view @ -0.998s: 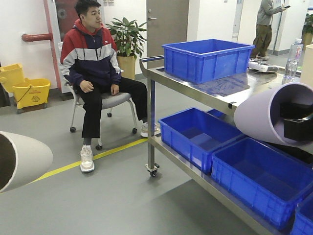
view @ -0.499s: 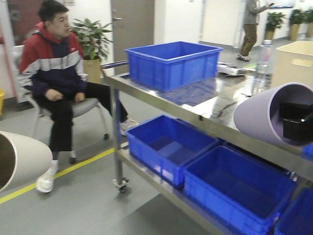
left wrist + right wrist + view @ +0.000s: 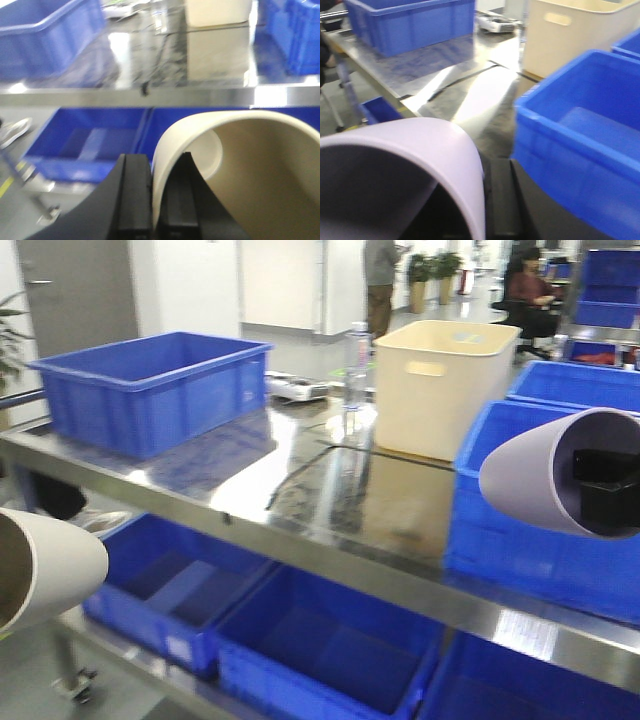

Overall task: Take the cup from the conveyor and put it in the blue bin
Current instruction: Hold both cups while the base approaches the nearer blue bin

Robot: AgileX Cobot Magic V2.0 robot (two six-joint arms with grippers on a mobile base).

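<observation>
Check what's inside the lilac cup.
One black finger of the right pincer reaches inside the lilac cup, clamping its wall. The cup's bottom is hidden from view.

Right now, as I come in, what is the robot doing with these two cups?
The robot holds one cup in each arm. The left gripper pinches the wall of a cream cup, and the right gripper pinches the wall of a lilac cup. It faces a steel table that bears a cream-white tub and blue bins. The lilac cup hangs beside the nearest blue bin, but neither cup is in a bin yet. No conveyor is in view.
</observation>
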